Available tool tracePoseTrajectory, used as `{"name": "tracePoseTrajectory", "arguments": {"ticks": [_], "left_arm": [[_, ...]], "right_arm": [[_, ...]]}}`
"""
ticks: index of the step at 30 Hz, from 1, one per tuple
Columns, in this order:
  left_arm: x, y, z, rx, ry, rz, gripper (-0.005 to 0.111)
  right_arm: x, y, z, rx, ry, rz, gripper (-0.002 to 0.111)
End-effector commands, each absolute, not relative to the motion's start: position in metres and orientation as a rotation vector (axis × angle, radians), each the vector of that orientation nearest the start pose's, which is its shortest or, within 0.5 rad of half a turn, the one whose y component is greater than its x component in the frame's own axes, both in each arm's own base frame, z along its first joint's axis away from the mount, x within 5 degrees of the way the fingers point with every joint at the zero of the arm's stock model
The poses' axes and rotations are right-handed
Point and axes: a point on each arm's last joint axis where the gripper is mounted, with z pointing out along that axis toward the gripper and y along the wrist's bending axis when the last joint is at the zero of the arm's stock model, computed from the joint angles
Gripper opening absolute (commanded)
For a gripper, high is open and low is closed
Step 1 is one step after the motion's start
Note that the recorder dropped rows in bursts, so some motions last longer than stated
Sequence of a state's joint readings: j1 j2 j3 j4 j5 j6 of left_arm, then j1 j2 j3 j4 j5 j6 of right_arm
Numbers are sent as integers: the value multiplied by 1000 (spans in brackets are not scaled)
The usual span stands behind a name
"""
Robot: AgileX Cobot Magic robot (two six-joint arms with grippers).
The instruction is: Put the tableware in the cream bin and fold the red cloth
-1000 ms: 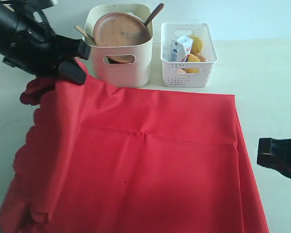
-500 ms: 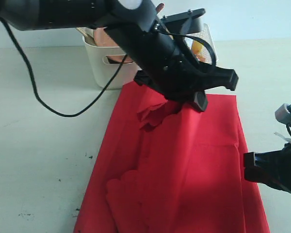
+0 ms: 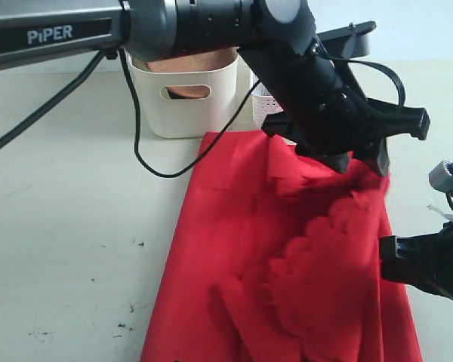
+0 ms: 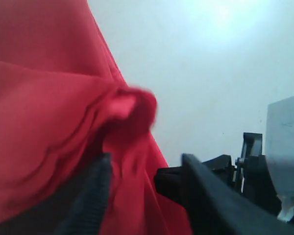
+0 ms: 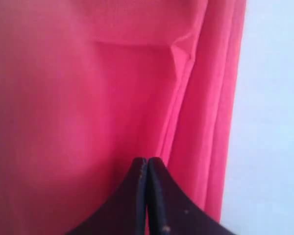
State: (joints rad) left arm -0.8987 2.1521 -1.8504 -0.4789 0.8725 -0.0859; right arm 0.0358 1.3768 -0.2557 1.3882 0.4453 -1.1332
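Cloth (image 3: 234,249) is seen spread on the table (image 3: 60,226), doubled over toward the right and lumpy on top. Its left edge is laid straight, slanting from just in front of the bin (image 3: 211,105) down to the near frame edge. The scalloped edge is bunched in loose waves over the middle. The right edge is lined up beside the right gripper (image 3: 385,260). The far corner is lifted off the table by the left gripper (image 3: 360,162), which is reached across past the middle on the left arm (image 3: 211,19). In the left wrist view the fingers (image 4: 90,196) are opening around a wad of cloth edge. In the right wrist view the right gripper (image 5: 147,162) is held low over the cloth near its folded right edge, with the fingers pressed together; no fabric is nipped.

The bin is set at the back and half hidden by the arm; a plate (image 3: 185,92) is glimpsed through its handle cut-out. A cable (image 3: 140,128) is hung from the arm in front of the bin.

Wide open table is left on the cloth's left side. Only a narrow strip is left on the right, and it is partly taken by the right gripper.
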Motion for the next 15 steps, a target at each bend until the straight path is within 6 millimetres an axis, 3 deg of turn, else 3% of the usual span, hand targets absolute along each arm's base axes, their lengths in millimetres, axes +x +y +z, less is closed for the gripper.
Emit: {"name": "tracePoseTrajectory", "arguments": {"ticks": [1, 3, 8, 12, 15], "left_arm": [[267, -405, 236, 961, 2579, -909, 90], [264, -401, 239, 1086, 2547, -870, 104], [282, -370, 248, 1131, 2610, -721, 104], [303, -342, 243, 1117, 2698, -630, 97], [308, -331, 230, 1123, 2754, -612, 77]], "right_arm": [[167, 44, 130, 134, 2669, 660, 0], [167, 43, 130, 134, 2669, 657, 0], [168, 42, 129, 143, 2667, 627, 0], [168, 42, 132, 135, 2651, 634, 0], [166, 44, 141, 107, 2609, 670, 0]]}}
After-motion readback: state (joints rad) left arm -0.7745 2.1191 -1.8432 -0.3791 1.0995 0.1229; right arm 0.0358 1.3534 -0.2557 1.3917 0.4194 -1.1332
